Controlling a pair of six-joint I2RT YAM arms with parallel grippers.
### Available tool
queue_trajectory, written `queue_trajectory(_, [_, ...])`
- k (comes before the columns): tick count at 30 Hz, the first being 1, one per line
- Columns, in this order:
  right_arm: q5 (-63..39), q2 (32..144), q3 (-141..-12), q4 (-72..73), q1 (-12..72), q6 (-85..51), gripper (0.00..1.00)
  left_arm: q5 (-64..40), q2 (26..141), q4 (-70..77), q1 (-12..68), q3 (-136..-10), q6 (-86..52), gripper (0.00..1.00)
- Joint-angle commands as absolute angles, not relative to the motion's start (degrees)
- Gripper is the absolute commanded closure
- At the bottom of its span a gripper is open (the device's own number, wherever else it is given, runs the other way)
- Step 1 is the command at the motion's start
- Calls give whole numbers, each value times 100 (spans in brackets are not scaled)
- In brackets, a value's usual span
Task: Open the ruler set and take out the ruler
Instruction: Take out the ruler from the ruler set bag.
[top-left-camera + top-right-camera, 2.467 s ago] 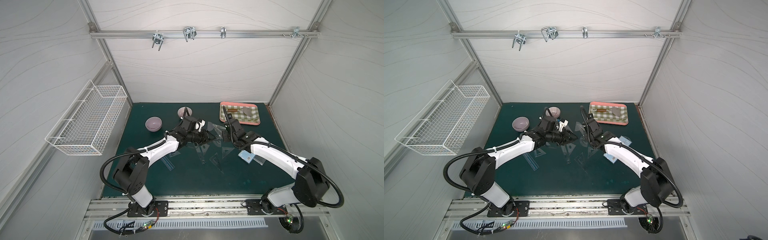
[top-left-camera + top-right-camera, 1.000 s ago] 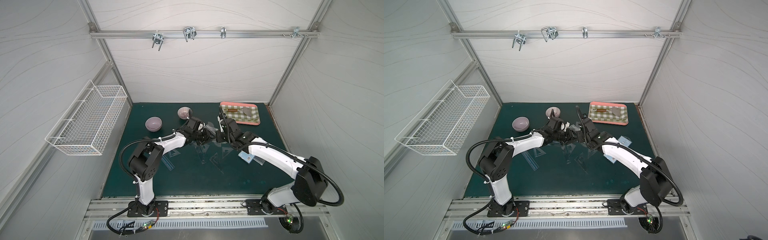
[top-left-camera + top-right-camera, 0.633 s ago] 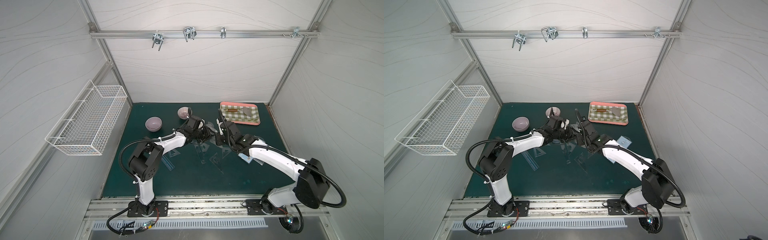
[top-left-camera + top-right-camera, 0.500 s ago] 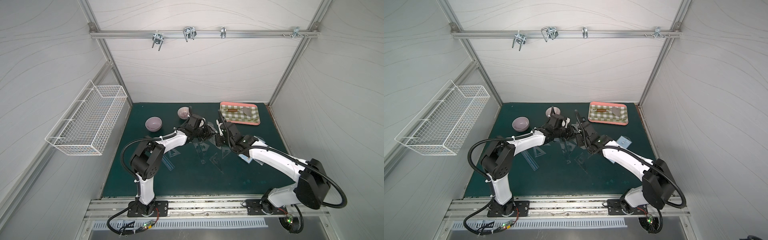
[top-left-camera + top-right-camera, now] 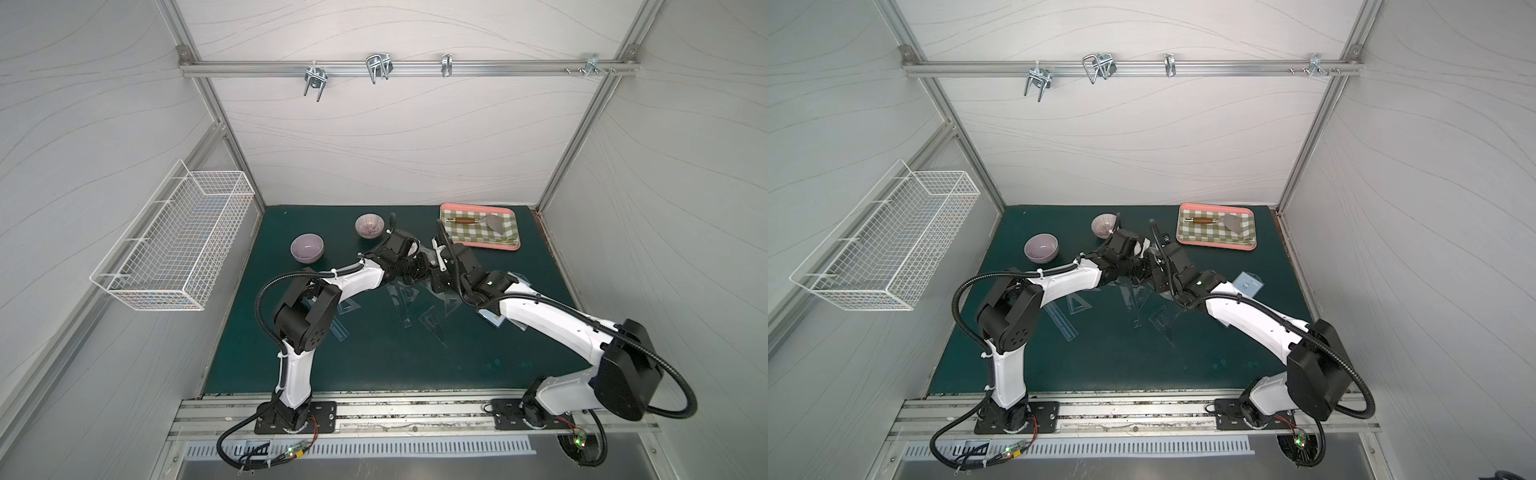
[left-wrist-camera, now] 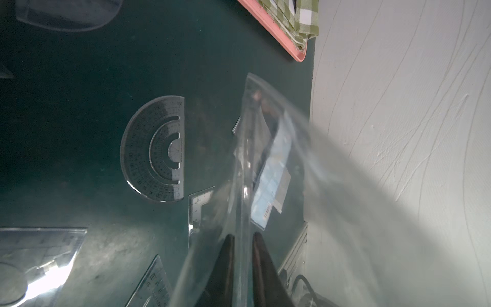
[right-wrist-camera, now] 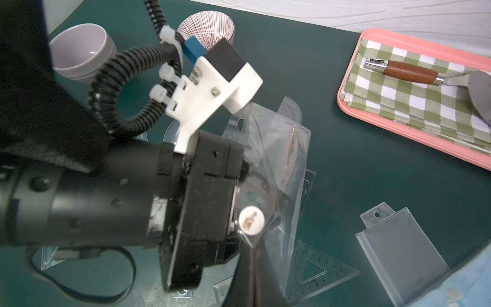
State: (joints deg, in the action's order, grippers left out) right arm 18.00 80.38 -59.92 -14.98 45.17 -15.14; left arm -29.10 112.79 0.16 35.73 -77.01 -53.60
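**Mid-worktop, two pincers on one clear pouch**

Over the middle of the green worktop [image 5: 374, 357] the two arms meet nose to nose. The ruler set [image 7: 279, 159], a creased clear plastic pouch, is stretched between them. The left pincer [image 6: 243, 235] has its dark fingers almost together, with a fold of the film nipped between them. The right pincer [image 7: 252, 255] is pressed together on another edge of the pouch. A graduated strip [image 7: 292, 154] shows through the film, but whether it lies inside or underneath cannot be told. A protractor [image 6: 156, 148] and several set squares [image 5: 432, 322] lie loose on the worktop, with an empty clear case [image 7: 398, 252] nearby. Further back sit a plain bowl [image 5: 306, 248], a striped bowl [image 5: 369, 226] and a pink tray [image 6: 273, 26] holding a checked cloth.
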Motion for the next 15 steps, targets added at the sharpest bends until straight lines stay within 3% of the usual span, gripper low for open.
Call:
queue_trajectory(1, [1958,7878,-6020,-1462,4570,-1454,100,-2891,11351,113,3603,-7921,-5283,91])
queue_trajectory(7, [2336,7945,-5962,-1569,4573,-1411,100,-2793,11225,84,3595,-7877,-5234,100])
queue_trajectory(15, [2567,8104,-5676,-1292,4576,-1241,100,-2688,10915,58,3439,-7745,-5334,100])
